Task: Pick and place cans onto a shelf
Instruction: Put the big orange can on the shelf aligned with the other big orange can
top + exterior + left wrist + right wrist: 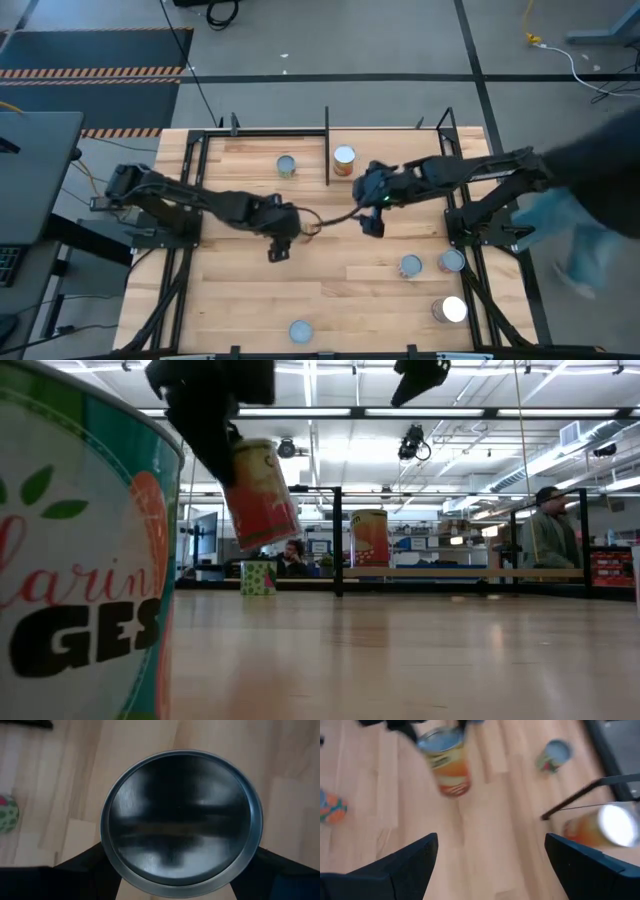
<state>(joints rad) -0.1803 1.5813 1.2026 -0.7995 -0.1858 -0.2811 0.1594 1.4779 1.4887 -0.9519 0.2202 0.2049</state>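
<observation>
My left gripper (280, 240) is over the middle of the table, shut on a can with an orange label (262, 495). The can's round metal end (180, 820) fills the left wrist view. My right gripper (372, 222) is open and empty, just right of the left gripper; its fingers stand wide apart in the right wrist view (490, 845). The shelf (327, 130), a black metal frame, stands along the table's far edge. Two cans (287, 166) (344, 160) stand upright on their bases within it. My left gripper pinches the can's round side wall just below its upper rim (107, 860), one finger (85, 870) on each side. The fingers come from above, pointing down. The can hangs below them, tilted, clear of the table (262, 495).
Three cans (410, 266) (452, 261) (450, 310) stand at the table's right near side and one (300, 330) at the near edge; it looms large in the low view (80, 560). A person (590, 220) moves beside the table's right edge.
</observation>
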